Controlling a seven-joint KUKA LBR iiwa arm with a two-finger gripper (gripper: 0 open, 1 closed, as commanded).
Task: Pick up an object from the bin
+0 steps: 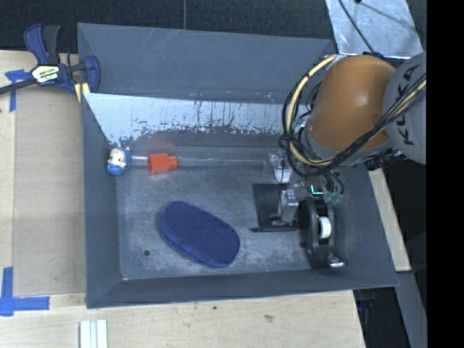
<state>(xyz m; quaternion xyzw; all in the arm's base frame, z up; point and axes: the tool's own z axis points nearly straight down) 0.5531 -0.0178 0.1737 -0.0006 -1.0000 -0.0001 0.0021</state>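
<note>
Toward the front of the bin (101,216) floor, left of centre, a dark blue oval pad (199,233) is seen lying flat, touched by nothing. To its right, near it but apart, the gripper (274,210) is held low over bare floor; whether it is released or clenched cannot be told. Along the back edge of the floor an orange block (162,163) and a small blue-and-white figure (116,161) are set near each other, well apart from the gripper.
</note>
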